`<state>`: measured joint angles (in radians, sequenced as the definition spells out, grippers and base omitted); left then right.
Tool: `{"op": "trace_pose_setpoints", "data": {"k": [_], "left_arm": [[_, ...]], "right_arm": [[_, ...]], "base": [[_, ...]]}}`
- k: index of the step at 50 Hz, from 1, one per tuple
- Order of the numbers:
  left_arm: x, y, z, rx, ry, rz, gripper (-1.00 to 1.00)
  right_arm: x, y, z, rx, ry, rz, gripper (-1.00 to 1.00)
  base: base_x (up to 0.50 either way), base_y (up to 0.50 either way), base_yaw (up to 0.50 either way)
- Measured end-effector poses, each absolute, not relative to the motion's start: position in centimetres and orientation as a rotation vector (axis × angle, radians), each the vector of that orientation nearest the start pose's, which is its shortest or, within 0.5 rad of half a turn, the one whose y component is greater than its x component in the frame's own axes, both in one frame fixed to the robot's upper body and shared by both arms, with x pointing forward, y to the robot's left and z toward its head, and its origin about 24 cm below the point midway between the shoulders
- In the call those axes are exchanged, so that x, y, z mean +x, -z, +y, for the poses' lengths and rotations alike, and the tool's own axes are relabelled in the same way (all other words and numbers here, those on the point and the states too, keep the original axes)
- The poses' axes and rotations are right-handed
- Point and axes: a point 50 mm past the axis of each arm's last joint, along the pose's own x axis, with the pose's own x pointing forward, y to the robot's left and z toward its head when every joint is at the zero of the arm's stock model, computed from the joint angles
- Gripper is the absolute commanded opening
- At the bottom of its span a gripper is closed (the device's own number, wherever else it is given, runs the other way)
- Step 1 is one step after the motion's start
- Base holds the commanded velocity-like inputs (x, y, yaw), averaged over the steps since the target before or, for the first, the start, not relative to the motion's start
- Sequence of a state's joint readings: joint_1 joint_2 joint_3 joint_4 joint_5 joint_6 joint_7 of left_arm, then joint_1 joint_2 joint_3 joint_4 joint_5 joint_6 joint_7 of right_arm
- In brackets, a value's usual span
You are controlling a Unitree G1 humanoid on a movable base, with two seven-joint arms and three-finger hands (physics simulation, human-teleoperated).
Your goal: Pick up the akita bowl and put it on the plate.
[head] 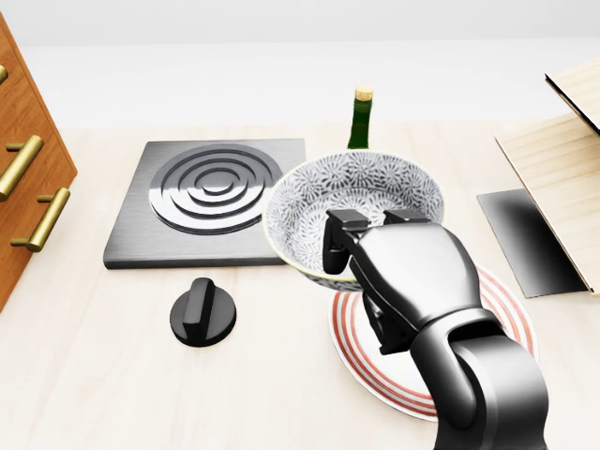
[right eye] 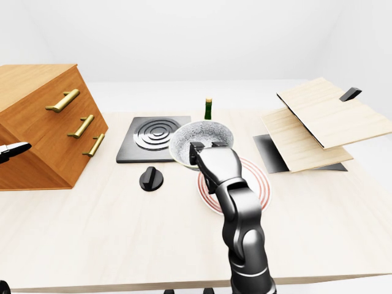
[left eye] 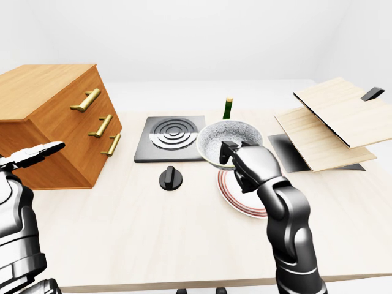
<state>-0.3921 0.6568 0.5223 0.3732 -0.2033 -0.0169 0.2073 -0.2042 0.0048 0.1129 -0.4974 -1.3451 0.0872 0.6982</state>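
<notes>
The akita bowl (head: 352, 202), white with a dark floral pattern inside, hangs tilted in the air, held by its near rim. My right hand (head: 361, 246) is shut on that rim, its dark metal fingers hooked over the edge. Below and to the right lies the plate (head: 506, 319), white with red rings, on the wooden table; the bowl overlaps its upper left part in the head view. My left hand (left eye: 33, 154) floats at the far left of the left-eye view, fingers spread, holding nothing.
A black stove plate (head: 206, 197) and its round knob (head: 203, 313) lie left of the bowl. A green bottle (head: 360, 120) stands just beyond the bowl. A wooden drawer cabinet (left eye: 55, 119) sits at the left; stacked wooden boards (left eye: 331, 119) at the right.
</notes>
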Motion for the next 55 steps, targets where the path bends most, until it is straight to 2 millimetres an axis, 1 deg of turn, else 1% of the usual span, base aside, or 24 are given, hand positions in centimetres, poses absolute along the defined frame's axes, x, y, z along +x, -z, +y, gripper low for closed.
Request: {"op": "trace_pose_setpoints", "data": {"k": [13, 29, 44, 55], "left_arm": [[26.4, -18.1, 39.0, 0.200, -0.775, -0.302, 1.00], [26.6, -18.1, 39.0, 0.198, -0.775, -0.300, 1.00], [27.0, -18.4, 39.1, 0.199, -0.775, -0.301, 1.00], [26.7, -18.5, 39.3, 0.200, -0.775, -0.302, 1.00]], "right_arm": [[25.8, -16.4, -11.8, -1.366, -0.207, -0.129, -1.00], [26.2, -16.2, -12.8, -1.374, -0.195, -0.102, -1.00], [26.0, -15.7, -13.8, -1.373, -0.188, -0.069, -1.00], [25.9, -15.7, -14.8, -1.375, -0.170, -0.050, -1.00]], "base": [[0.00, 0.00, 0.00], [0.00, 0.00, 0.00], [0.00, 0.00, 0.00], [0.00, 0.00, 0.00]]}}
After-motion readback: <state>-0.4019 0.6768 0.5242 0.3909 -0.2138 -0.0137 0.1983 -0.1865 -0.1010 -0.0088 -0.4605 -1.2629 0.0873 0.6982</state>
